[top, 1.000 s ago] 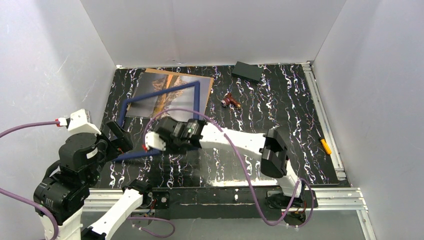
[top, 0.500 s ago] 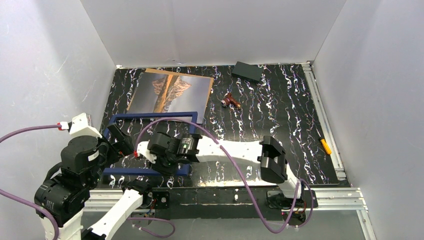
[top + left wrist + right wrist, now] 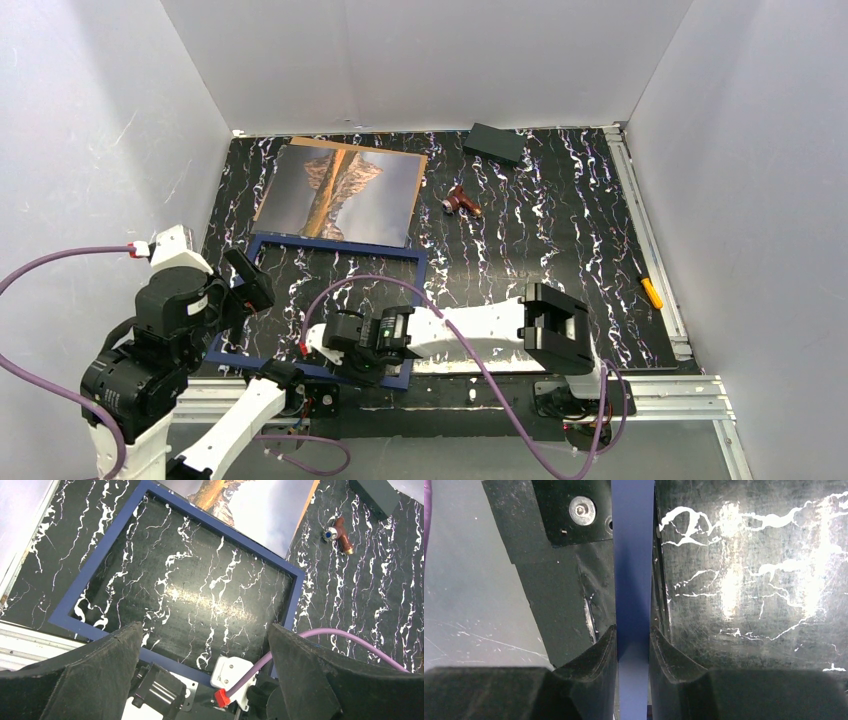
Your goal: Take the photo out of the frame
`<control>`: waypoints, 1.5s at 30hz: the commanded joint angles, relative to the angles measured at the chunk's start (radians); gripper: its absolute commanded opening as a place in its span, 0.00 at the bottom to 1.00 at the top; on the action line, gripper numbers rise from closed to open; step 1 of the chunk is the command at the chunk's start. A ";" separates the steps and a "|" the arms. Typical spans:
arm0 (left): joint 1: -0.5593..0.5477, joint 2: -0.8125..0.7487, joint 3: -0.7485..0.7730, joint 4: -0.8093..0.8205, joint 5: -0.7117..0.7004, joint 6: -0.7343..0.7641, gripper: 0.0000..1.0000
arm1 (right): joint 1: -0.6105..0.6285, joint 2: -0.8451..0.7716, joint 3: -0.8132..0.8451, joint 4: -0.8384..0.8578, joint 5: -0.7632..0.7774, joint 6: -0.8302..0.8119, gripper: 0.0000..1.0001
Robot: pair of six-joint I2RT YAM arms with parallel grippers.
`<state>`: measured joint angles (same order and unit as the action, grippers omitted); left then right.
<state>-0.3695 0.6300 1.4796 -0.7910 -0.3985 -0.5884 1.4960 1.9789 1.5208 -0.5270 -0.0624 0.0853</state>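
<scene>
The photo (image 3: 340,190), a brown mountain print, lies flat at the back left, outside the frame; it also shows in the left wrist view (image 3: 260,505). The navy frame (image 3: 330,247) lies empty in front of it, its far edge at the photo's near edge and its near edge at the table's front edge. The table shows through the frame's middle (image 3: 225,528). My right gripper (image 3: 338,362) is shut on the frame's near edge (image 3: 633,555), with jaws pressed on both sides (image 3: 633,635). My left gripper (image 3: 250,285) is open and empty above the frame's left side (image 3: 204,630).
A small black block (image 3: 497,143) lies at the back centre. A small red-brown object (image 3: 461,201) lies right of the photo. A yellow item (image 3: 651,292) rests by the right rail. White walls close in three sides. A purple cable (image 3: 400,285) arcs over the frame.
My right gripper has pulled the frame off the photo toward the table's front edge. The frame was tilted up, now lies low. The photo stayed in place. The left gripper shifted slightly nearer.
</scene>
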 commanded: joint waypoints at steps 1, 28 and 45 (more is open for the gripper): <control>-0.005 0.020 -0.017 -0.008 -0.005 -0.010 0.97 | -0.005 -0.082 -0.031 0.087 -0.012 0.010 0.01; -0.005 0.084 -0.121 0.043 0.016 -0.011 0.97 | -0.042 -0.179 -0.130 0.173 0.153 -0.054 0.72; 0.066 0.591 -0.154 0.322 0.409 -0.020 0.98 | -0.697 -0.477 -0.473 0.545 -0.082 0.526 0.73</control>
<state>-0.3542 1.1046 1.3113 -0.5385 -0.1726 -0.6022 0.9546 1.5002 1.0466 -0.1677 -0.0216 0.4381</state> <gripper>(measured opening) 0.978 0.731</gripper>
